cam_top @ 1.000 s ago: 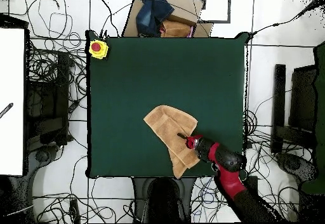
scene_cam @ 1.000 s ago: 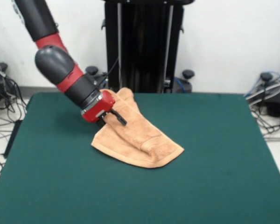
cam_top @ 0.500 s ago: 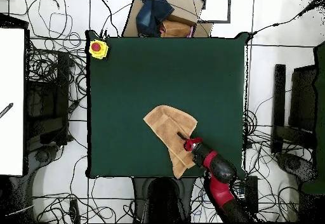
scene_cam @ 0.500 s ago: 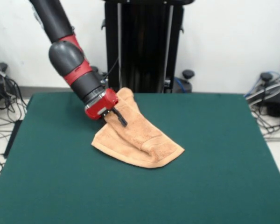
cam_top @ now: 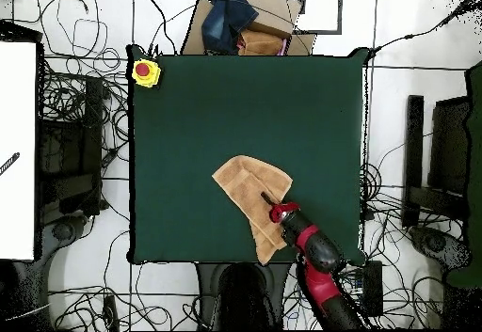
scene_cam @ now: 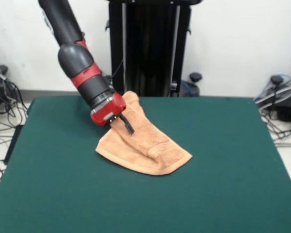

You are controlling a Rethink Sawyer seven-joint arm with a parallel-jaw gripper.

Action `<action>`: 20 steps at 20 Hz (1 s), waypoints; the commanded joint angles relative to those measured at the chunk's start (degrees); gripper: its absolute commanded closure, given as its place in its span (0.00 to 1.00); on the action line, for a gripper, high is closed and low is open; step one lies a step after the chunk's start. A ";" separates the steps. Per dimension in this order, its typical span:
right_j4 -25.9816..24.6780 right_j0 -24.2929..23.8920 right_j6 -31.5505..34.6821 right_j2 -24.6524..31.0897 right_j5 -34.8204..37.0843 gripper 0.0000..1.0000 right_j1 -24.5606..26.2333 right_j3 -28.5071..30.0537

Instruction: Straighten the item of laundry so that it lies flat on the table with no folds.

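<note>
Towel [scene_cam: 145,143]: folded over, bunched on the table [scene_cam: 223,184]; flattening remains.
Tool [scene_cam: 126,126]: on the towel; grip unclear.

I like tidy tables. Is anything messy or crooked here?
Yes. The towel lies bunched and folded over itself near one edge of the table, askew to its sides, not spread flat. The gripper sits over the folds. A yellow box with a red button sits at one corner.
</note>
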 commanded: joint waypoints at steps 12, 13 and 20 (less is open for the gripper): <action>-5.29 11.72 9.38 6.57 -4.19 0.00 1.70 -17.15; -3.07 14.85 12.66 4.34 -4.08 0.00 -1.08 -17.22; 0.68 19.11 13.65 0.53 -0.03 0.00 -4.64 -17.55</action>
